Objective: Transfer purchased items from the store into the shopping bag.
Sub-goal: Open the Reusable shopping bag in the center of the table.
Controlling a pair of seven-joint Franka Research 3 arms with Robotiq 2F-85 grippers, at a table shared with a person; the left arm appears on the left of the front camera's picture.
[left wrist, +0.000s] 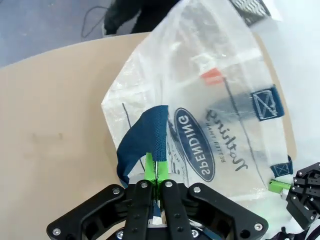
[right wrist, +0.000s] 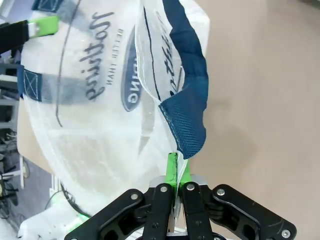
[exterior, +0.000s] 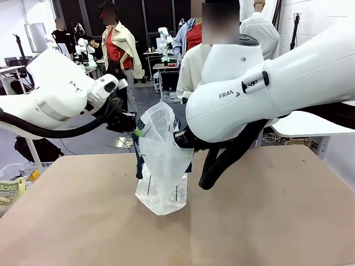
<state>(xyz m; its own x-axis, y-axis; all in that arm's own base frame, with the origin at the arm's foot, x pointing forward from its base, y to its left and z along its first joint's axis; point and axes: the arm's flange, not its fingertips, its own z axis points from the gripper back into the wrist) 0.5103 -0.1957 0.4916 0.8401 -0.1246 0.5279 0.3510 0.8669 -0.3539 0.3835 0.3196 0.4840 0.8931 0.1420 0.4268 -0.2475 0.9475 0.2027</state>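
Shopping bag [exterior: 162, 166]: translucent white film with dark navy handles and dark print. It stands upright near the middle of the tan worktop [exterior: 277, 221], with its base on the surface and its top held up between the two arms. The print is an oval containing the word "SPENDING", with script lettering beside it. A small orange-red patch [left wrist: 212, 76] shows through the film; what it is cannot be told.

First handle [left wrist: 145, 137]: a navy webbing loop hanging folded over the bag's rim. The left fingers [left wrist: 149, 167] are pinched shut on its lower end, green pads pressed together with strap and film between them. In the front view these fingers [exterior: 136, 132] meet the bag's upper left edge.

Second handle [right wrist: 187, 100]: navy webbing, draped down the opposite rim. The right fingers [right wrist: 171, 167] are clamped on its tip, pads closed with no gap.

Cross-views: the left wrist view shows a green pad of the right arm [left wrist: 279, 186] at the bag's far corner. The right wrist view shows a left pad [right wrist: 44, 25] at the far rim.

Person [exterior: 191, 66]: pale top, at the far side of the worktop, largely behind the right arm.

Printed packs [exterior: 8, 191]: green lettering, at the front view's left edge, well apart from the bag.
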